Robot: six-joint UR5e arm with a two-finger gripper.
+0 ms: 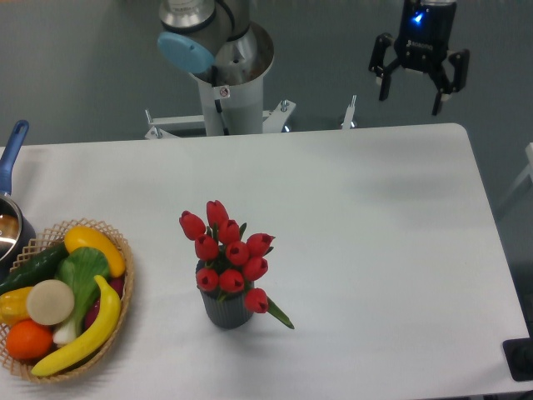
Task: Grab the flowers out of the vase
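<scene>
A bunch of red tulip flowers (229,255) stands in a small dark grey ribbed vase (226,310) near the table's front middle. One green leaf sticks out low to the right of the vase. My gripper (410,93) hangs open and empty high at the back right, beyond the table's far edge and far from the flowers. A blue light glows on its body.
A woven basket (117,312) of fruit and vegetables sits at the front left. A pot with a blue handle (12,150) pokes in at the left edge. The arm's base (226,83) stands behind the table's far edge. A dark object (520,358) sits at the front right corner.
</scene>
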